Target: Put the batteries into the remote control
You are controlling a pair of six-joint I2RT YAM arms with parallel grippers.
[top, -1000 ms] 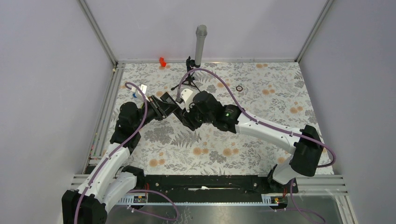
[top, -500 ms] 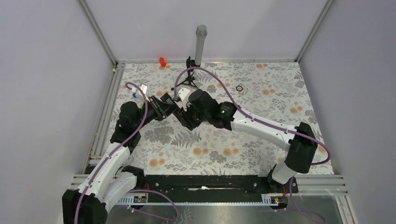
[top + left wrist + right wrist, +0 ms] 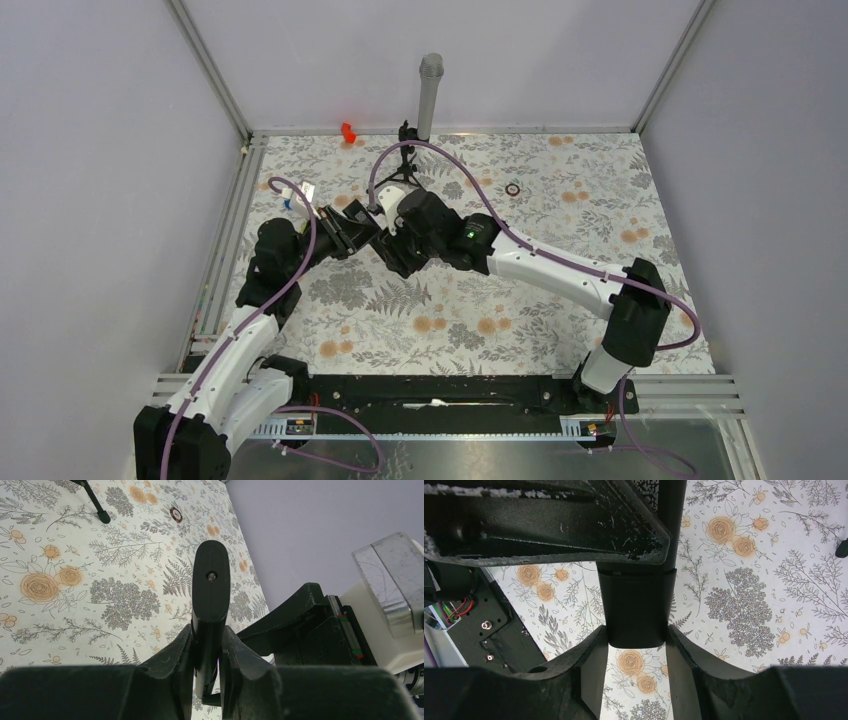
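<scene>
One remote control (image 3: 211, 585) held above tabletop (image 3: 560, 190): left hand (image 3: 207, 645) clamped tight on it, right hand (image 3: 636, 647) part-open, gripping its end. Behind: one mic stand (image 3: 429, 95), one ring (image 3: 513, 189), one red piece (image 3: 347, 131).

A floral-printed tablecloth (image 3: 560, 220) covers the table; at 12 o'clock a grey microphone (image 3: 430, 92) stands upright on a small black tripod (image 3: 404, 168); a small red piece (image 3: 348, 131) lies at 11 o'clock by the back edge; a small dark ring (image 3: 513, 189) lies at 1 o'clock.
</scene>
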